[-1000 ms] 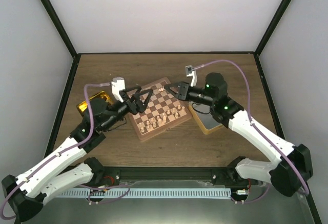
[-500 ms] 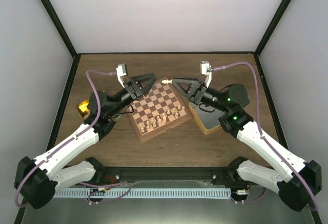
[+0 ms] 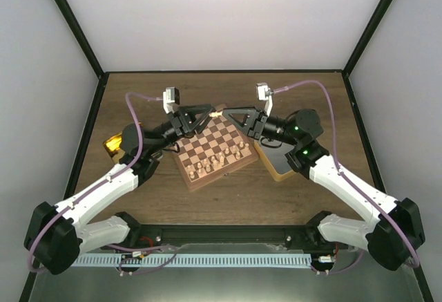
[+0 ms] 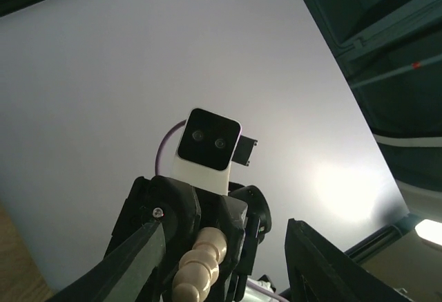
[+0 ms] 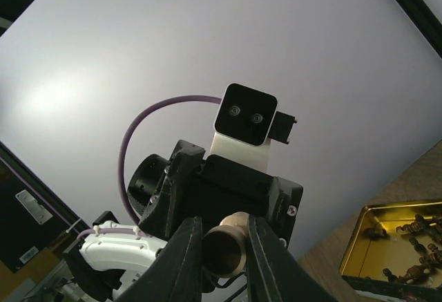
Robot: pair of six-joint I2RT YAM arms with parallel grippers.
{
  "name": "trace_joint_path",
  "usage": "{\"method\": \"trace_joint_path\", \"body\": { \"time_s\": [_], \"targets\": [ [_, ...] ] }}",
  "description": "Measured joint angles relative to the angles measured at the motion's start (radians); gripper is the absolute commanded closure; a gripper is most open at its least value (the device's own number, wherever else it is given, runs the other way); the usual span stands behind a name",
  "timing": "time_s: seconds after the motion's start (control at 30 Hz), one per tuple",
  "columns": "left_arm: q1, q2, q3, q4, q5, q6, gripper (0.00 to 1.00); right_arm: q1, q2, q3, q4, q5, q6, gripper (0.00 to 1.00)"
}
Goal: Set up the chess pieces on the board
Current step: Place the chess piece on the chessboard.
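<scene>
A pale cream chess piece (image 3: 216, 111) hangs above the far edge of the board (image 3: 195, 182), and my right gripper (image 3: 224, 113) is shut on it. In the right wrist view I see its round base (image 5: 224, 252) end-on between the fingers (image 5: 186, 260). My left gripper (image 3: 205, 112) faces the right one tip to tip. In the left wrist view the piece (image 4: 200, 264) lies between my open left jaws, close to the left finger (image 4: 135, 264) and well apart from the right finger (image 4: 324, 267). Several pale pieces (image 3: 221, 158) stand on the board's near rows.
An orange-gold tin (image 3: 114, 143) lies left of the board, partly under the left arm. A tan tin (image 3: 276, 165) sits at the board's right, under the right arm. The right wrist view shows a gold tin (image 5: 400, 247) with dark pieces in it.
Both grippers have risen off the board and turned to face each other. The right one brought the pale piece leftward, and the left jaws have narrowed around it.
</scene>
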Motion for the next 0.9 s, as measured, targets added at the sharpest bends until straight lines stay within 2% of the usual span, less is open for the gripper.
{"method": "trace_joint_path", "body": {
  "time_s": [0.1, 0.33, 0.4, 0.5, 0.67, 0.8, 0.9],
  "targets": [
    [0.000, 0.009, 0.000, -0.008, 0.015, -0.005, 0.53, 0.000, 0.018, 0.000, 0.016, -0.010, 0.000, 0.92],
    [0.002, 0.009, 0.000, -0.028, 0.027, 0.001, 0.76, 0.000, 0.041, 0.000, 0.056, -0.025, 0.005, 0.92],
    [0.002, 0.009, 0.000, -0.031, 0.027, 0.003, 0.85, 0.000, 0.041, 0.000, 0.063, -0.026, 0.006, 0.91],
    [0.002, 0.009, 0.000, -0.033, 0.021, 0.008, 0.93, 0.001, 0.041, 0.001, 0.069, -0.029, 0.006, 0.82],
    [0.003, 0.003, 0.005, -0.068, 0.018, 0.044, 0.96, 0.001, 0.036, 0.001, 0.037, -0.019, 0.007, 0.49],
    [0.003, -0.046, 0.043, -0.266, -0.027, 0.188, 0.96, 0.000, 0.003, 0.005, -0.097, 0.072, -0.025, 0.41],
    [0.002, -0.102, 0.083, -0.469, -0.107, 0.352, 0.96, 0.000, -0.043, 0.006, -0.248, 0.197, -0.057, 0.40]
  ]
}}
